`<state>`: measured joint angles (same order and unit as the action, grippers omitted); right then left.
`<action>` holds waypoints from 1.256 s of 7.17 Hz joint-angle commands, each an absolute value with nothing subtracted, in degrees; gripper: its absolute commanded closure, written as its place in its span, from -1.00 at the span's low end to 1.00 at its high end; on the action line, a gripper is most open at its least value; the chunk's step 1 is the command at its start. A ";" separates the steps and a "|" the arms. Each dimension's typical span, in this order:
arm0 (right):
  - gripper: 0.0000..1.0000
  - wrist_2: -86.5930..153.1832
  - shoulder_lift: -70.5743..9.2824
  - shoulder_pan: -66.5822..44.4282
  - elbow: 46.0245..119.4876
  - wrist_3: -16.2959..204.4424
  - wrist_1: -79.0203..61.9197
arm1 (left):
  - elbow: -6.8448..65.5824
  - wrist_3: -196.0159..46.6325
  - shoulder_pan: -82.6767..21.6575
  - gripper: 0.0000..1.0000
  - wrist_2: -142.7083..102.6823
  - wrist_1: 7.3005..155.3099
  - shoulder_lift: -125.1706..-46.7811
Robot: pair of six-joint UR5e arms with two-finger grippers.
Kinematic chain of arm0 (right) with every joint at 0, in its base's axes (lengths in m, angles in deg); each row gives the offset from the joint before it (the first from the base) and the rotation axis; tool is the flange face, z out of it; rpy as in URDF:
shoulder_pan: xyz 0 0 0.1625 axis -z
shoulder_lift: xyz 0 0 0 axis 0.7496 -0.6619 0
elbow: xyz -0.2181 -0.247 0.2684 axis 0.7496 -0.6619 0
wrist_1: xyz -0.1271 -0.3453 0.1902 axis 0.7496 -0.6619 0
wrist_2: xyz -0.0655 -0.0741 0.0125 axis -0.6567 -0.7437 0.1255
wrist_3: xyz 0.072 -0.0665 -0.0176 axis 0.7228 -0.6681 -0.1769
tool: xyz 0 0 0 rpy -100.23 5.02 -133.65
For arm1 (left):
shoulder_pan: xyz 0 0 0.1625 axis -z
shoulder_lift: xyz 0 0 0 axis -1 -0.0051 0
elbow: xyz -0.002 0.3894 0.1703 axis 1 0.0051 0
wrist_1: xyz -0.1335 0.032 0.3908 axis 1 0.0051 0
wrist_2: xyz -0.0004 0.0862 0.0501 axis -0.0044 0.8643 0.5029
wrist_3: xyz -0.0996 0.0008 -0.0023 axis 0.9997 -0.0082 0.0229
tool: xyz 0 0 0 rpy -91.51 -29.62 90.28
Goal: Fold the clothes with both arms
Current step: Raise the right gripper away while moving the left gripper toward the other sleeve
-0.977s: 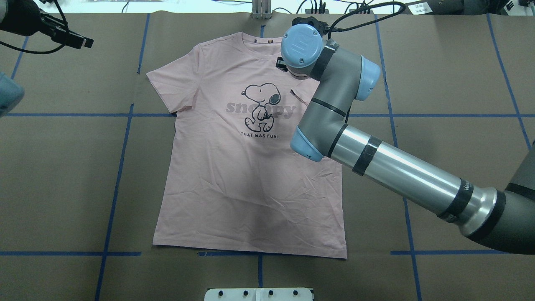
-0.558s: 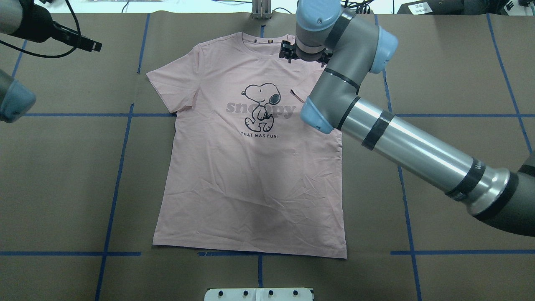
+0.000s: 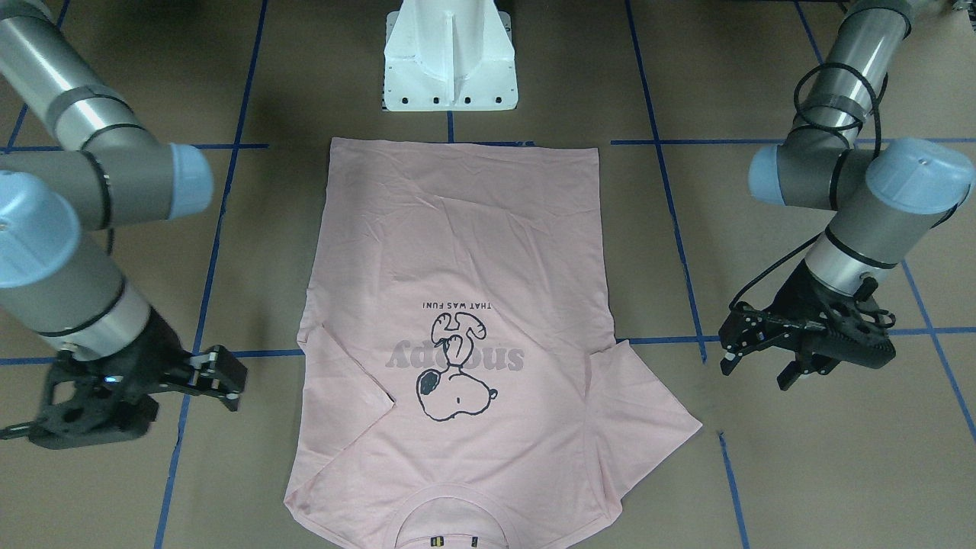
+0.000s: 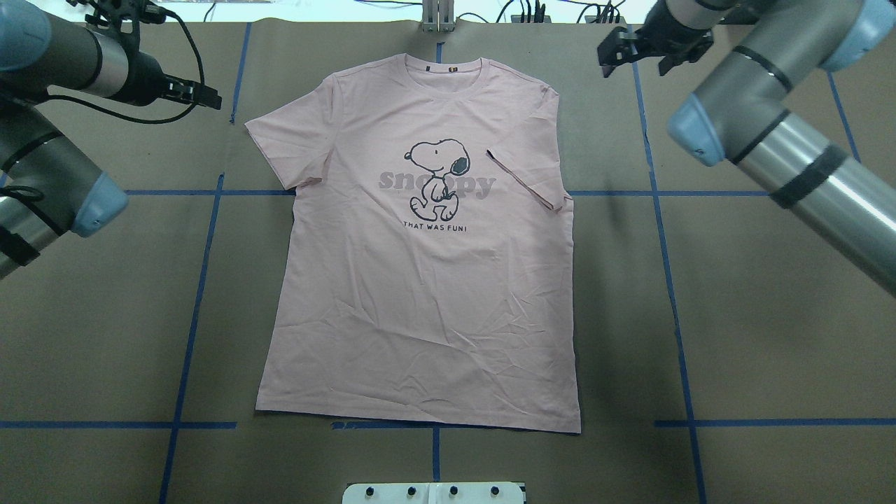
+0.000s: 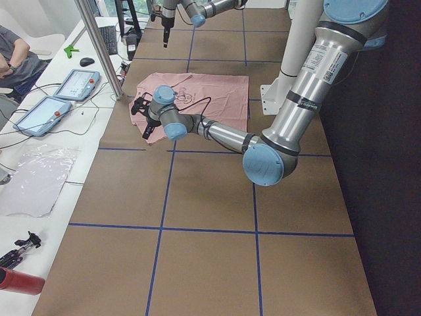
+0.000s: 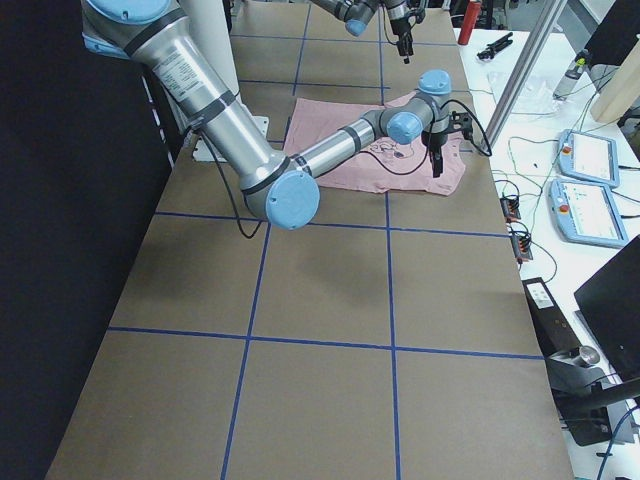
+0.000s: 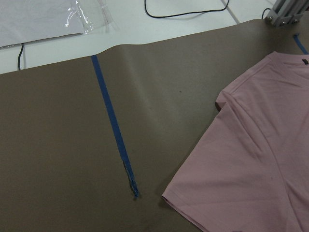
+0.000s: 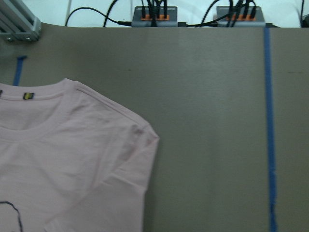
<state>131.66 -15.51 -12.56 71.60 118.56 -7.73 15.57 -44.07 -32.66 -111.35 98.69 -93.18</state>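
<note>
Your bench had brown cover crossed by blue tape lines. White pedestal stood at its edge. Two pendants, clear plastic bag lay on your side table.

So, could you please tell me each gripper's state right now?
Left gripper: open, empty.
Right gripper: open, empty.

A worktop covered in brown paper is marked into large squares by blue tape lines. Beyond its far edge runs a white bench carrying two teach pendants, a clear plastic bag and loose cables. An aluminium post rises at that edge. The light is even.
</note>
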 commanded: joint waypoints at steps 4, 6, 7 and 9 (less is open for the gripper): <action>-1.00 133.76 -23.24 -15.87 77.47 113.70 -7.65 | 1.71 -35.63 -38.99 -0.13 -102.02 103.70 -100.47; -1.00 133.59 -23.94 -15.87 78.00 113.70 -7.57 | -3.05 -35.89 -39.34 -0.11 -100.27 106.26 -102.06; -1.00 133.41 -23.94 -15.87 78.00 113.70 -7.65 | -3.24 -36.07 -39.52 -0.06 -100.08 106.27 -101.98; -1.00 133.15 -23.94 -15.87 78.00 113.61 -7.65 | -3.24 -36.25 -39.87 -0.02 -100.08 106.27 -102.07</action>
